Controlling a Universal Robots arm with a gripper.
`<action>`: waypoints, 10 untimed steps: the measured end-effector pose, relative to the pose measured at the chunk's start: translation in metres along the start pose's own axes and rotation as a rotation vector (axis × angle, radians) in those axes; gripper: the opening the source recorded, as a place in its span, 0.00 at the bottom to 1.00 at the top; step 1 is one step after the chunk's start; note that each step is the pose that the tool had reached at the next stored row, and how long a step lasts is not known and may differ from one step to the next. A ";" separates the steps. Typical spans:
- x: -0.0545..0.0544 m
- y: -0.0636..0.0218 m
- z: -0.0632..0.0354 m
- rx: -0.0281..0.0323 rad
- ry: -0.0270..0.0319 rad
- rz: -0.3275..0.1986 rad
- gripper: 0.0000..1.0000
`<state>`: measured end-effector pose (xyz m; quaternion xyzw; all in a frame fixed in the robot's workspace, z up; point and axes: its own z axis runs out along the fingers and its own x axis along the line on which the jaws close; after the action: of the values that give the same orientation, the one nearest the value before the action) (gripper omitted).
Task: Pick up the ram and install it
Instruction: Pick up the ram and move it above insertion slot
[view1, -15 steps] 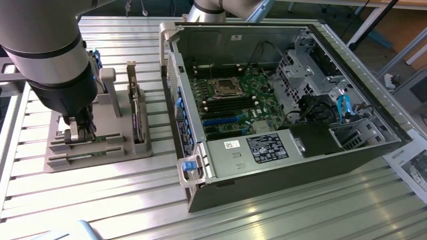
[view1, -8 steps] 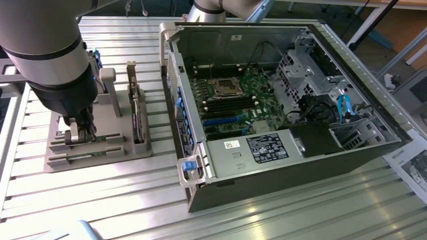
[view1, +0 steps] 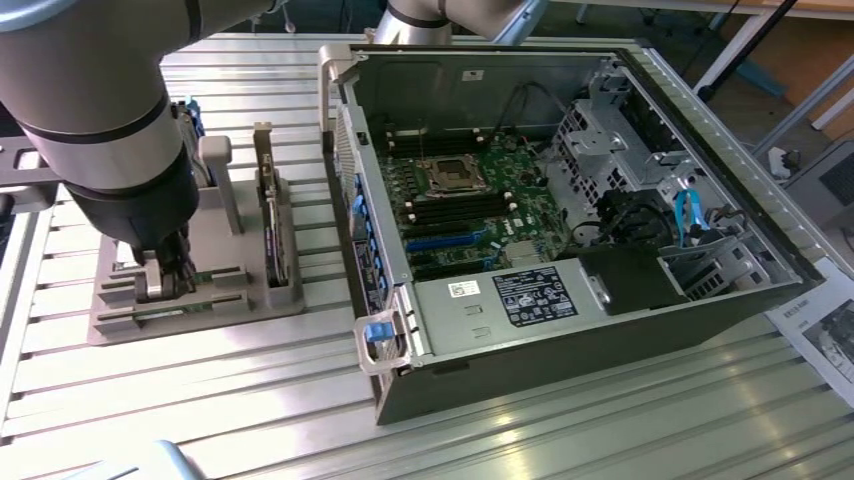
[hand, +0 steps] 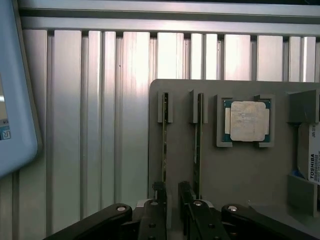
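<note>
Noted ribbed metal table (view1: 200, 400) across the lower and left parts of the exterior view, long slats with dark grooves between. Logged bright glare patches on the slats at lower right. Same table (hand: 100, 125) recorded in the wrist view, with pale reflected bands. Recorded wooden panel (view1: 801, 50) and slanted struts (view1: 727, 50) at upper right, beyond the table edge.

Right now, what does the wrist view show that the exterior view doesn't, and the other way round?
Wrist view: the square processor chip in its nest, two slim ram sticks standing on edge in slots, and a Toshiba-labelled drive. Exterior view: the open computer case with its motherboard, and the arm. Shared: the gripper low over the grey holder tray on the slatted table.
</note>
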<state>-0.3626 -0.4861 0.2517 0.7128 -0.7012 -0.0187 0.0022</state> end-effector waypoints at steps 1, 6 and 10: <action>0.001 0.0000 0.0017 -0.0001 0.0000 0.000 0.25; 0.003 -0.0001 0.0089 -0.0002 0.0002 0.000 0.25; 0.003 -0.0002 0.0100 -0.0002 0.0001 0.000 0.25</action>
<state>-0.3626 -0.4892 0.2416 0.7127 -0.7012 -0.0187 0.0023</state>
